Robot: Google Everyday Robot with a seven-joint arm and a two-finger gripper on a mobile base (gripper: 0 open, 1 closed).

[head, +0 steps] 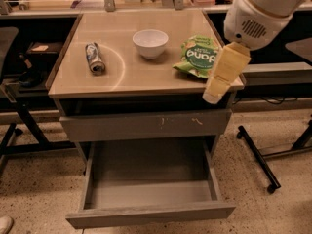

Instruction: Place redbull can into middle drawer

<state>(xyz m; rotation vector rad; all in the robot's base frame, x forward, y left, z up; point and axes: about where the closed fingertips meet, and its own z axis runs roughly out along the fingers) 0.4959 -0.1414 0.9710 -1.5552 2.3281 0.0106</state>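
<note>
The tabletop (146, 77) is a smooth, glossy tan slab w/ a darker rim, and light is reflected off it. Below its front edge the middle drawer (151, 179) is pulled fully out: wide, shallow, matte grey, flat floor, low walls, nothing seen inside. Above it a shut grey drawer front (122, 126) is marked w/ small orange scuffs.

The claw (224, 72), cream plastic under a rounded white housing, is hung over the front right corner. Its state cannot be told. Nothing is seen held.

A crinkly green snack bag (200, 57) is lain near the right edge. A round, smooth white bowl (150, 43) is set toward the back edge, approx. mid-width. The redbull can (94, 58), slim, silver-blue metal w/ shiny ends, is lain on its side near the left edge, well apart from the claw.

Risks, as judged:
- The can may be rolled off by a nudge, being round on a slick top.
- A grip on smooth metal may be lost.
- The bag or bowl may be swept on a straight reach, since both lie btwn claw and can.
- If released high, the can may be bounced over the low walls.
</note>
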